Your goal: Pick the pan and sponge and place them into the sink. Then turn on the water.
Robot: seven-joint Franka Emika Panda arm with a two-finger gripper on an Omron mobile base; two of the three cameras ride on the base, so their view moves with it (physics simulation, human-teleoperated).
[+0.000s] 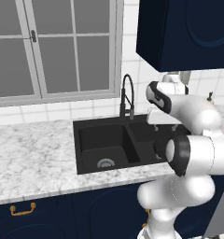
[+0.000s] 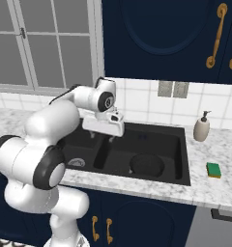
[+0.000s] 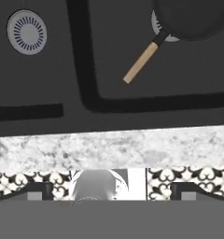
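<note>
The gripper (image 2: 101, 136) hangs over the sink (image 2: 183, 159), above the divider between the two basins, and its two fingers stand wide apart with nothing between them. In the hand view the dark finger tips (image 3: 34, 190) show far from each other near the bottom, one at each side, and the camera looks straight down on the front edge of the sink and the marble counter (image 3: 109, 149) strip before it. The pan (image 2: 147, 165) lies inside the right basin, flat on the bottom, and its round black body partly covers the silver drain there. Its light wooden handle (image 3: 141, 62) points away from the pan across the basin floor, toward the divider and the front wall of the basin, and it touches neither. The left basin holds only its own drain (image 1: 106, 163). The sponge (image 2: 213, 170) is on the counter to the right of the sink, near the front corner, green side up, well apart from the gripper. A beige soap dispenser (image 2: 202, 126) stands on the same counter behind the sponge, close to the tiled wall. The black arched faucet (image 1: 127, 97) rises behind the sink at the divider, under the window (image 1: 53, 46). I cannot see a stream of water from it.
</note>
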